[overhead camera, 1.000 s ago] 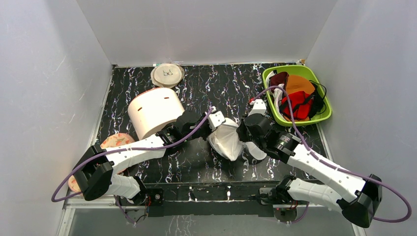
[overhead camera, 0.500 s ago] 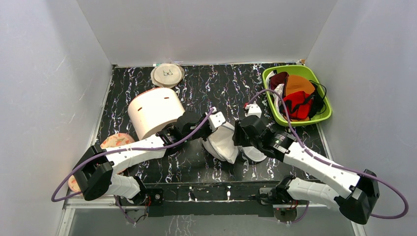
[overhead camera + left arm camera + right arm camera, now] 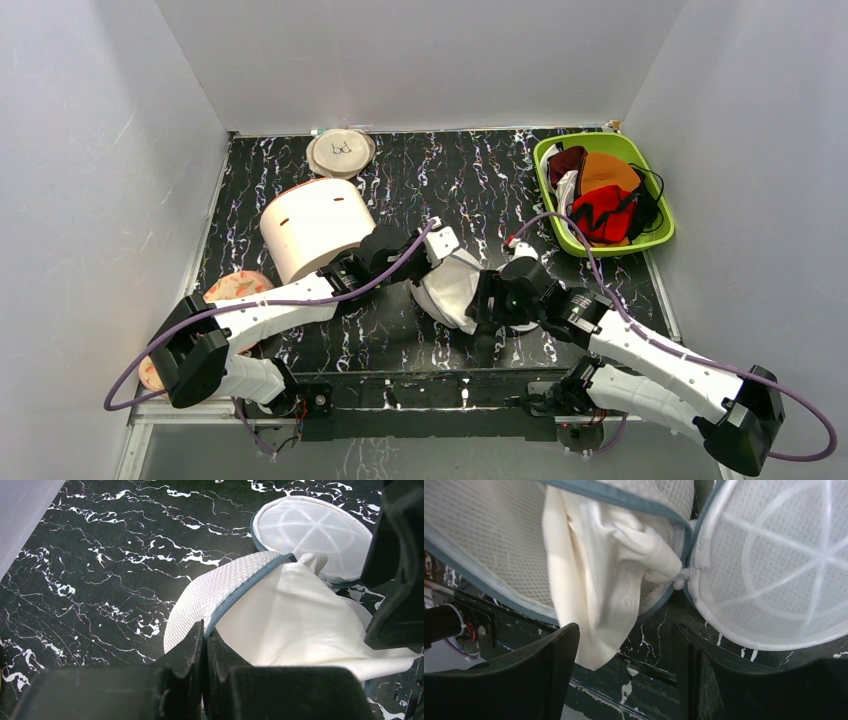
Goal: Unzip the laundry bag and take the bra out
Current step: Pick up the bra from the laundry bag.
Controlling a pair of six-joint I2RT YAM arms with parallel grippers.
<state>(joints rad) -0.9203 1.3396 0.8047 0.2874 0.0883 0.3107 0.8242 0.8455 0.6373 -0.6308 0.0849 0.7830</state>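
Laundry bag [image 3: 452,292] lies unzipped at table centre, with the bra [image 3: 589,580] in line with the right jaws.

Right gripper [image 3: 624,647], jaws apart, is the nearer one. The cream bra hangs from the bag mouth, long axis running down toward the gap between its fingers. Beyond it, the left gripper [image 3: 204,630] has its jaws clamped on the bag's zip rim.

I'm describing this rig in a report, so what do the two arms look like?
The left arm and right arm match: white link shells with chunky black joints. A purple cable loops along each from base to wrist. The jaws are matte black and blocky. No sleeves show, but there are small printed labels on the black parts near the wrists.
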